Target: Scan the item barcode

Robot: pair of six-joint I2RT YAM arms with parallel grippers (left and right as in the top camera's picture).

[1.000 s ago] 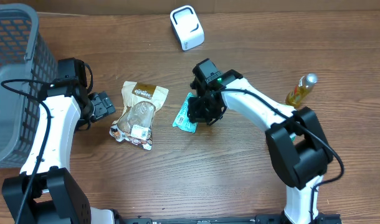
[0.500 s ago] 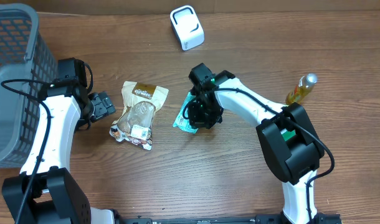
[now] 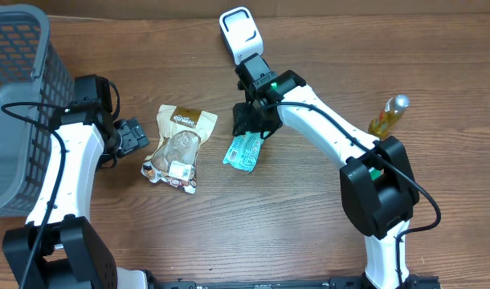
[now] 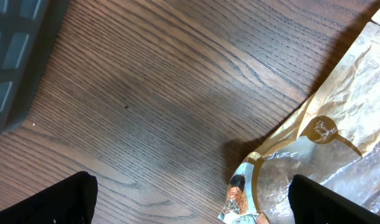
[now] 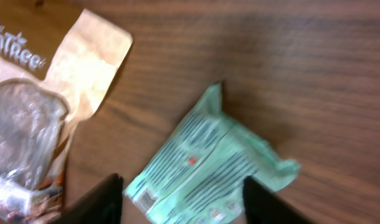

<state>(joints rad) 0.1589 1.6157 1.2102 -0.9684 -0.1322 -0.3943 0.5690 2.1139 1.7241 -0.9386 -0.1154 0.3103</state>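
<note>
the wooden tabletop (image 3: 309,233) bears a grey basket (image 3: 20,96) at left. the right pincer (image 3: 249,124) hangs open just above the green packet (image 3: 245,152), which lies flat and unheld, short of the white scanner (image 3: 241,36). the left pincer (image 3: 138,136) is open and empty. scanning looks undone.

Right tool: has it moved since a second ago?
Yes. The right tool has pulled off the green packet, toward the white box.

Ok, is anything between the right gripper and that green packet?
Nothing visible. The right gripper hangs open over the green packet, which lies uncovered on the table; the brown bread bag sits apart.
</note>
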